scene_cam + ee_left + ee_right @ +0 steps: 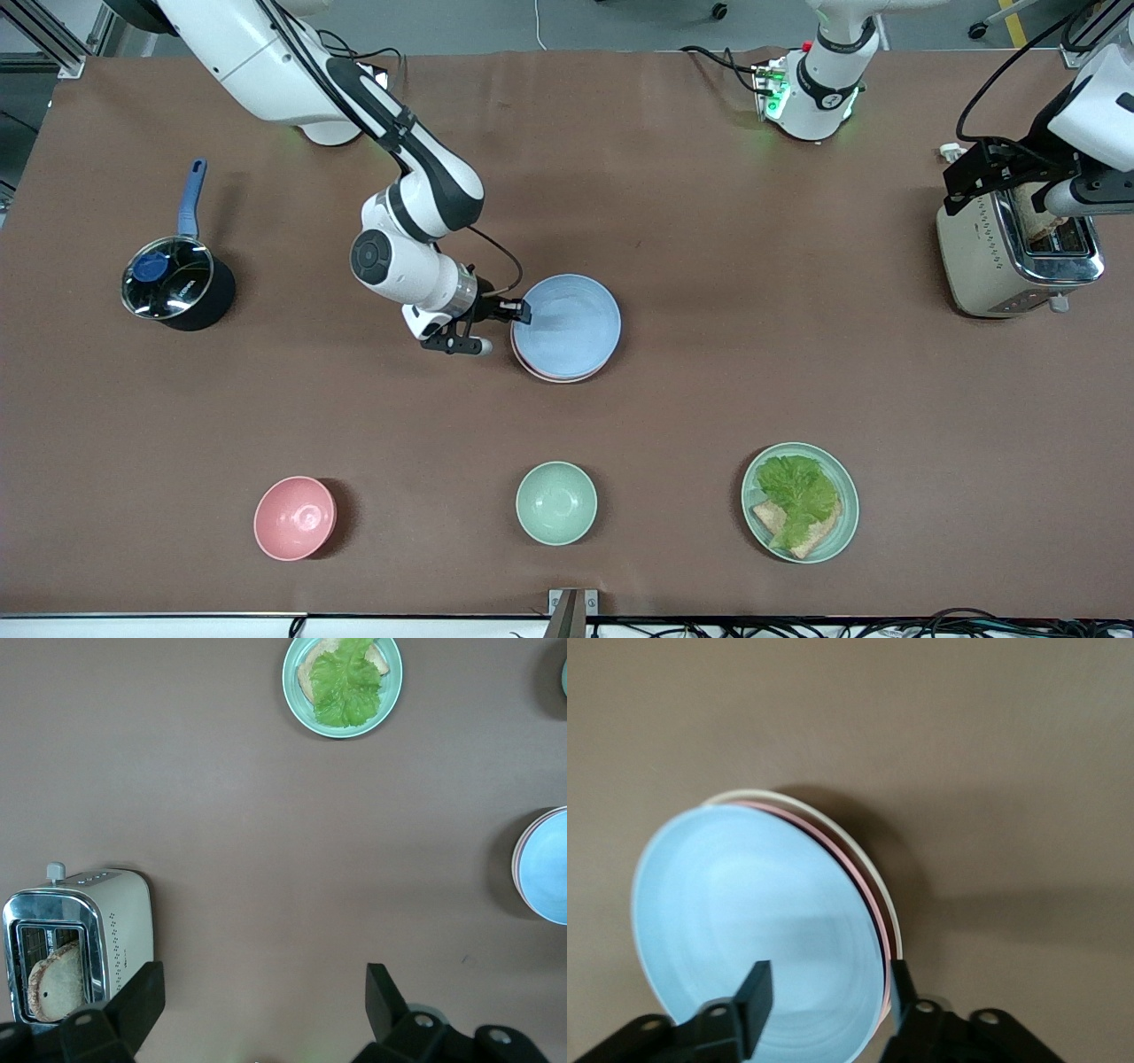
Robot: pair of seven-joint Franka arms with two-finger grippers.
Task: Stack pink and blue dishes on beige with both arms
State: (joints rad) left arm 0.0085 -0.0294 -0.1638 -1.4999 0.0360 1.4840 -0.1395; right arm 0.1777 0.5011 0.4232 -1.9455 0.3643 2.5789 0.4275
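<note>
The blue plate (571, 323) sits on top of the pile at the middle of the counter (709, 221), with the pink plate (859, 877) directly beneath it and the beige plate (881, 890) at the bottom; in the right wrist view the pink and cream rims peek out as thin arcs past the blue one, so the three lie nested but slightly offset. The right end effector (826, 992) is at the stack's edge on the side toward the right arm's end of the counter, its fingers straddling the blue plate's rim, one above the dish surface and one outside the rim. They look spread enough that the rim is not firmly pinched, which suggests a release after setting the dish down, though contact cannot be ruled out. A rim grasp makes sense for shallow plates that offer no other hold. The left end effector (257, 1001) hangs high over the toaster (1019, 252) at the left arm's end of the counter, fingers spread and holding nothing, waiting well apart from the stack. Nearer the front camera stand a pink bowl (295, 517), a mint-green bowl (556, 502) and a green plate with lettuce and bread (800, 502), none involved; a lidded saucepan (173, 283) sits toward the right arm's end.
</note>
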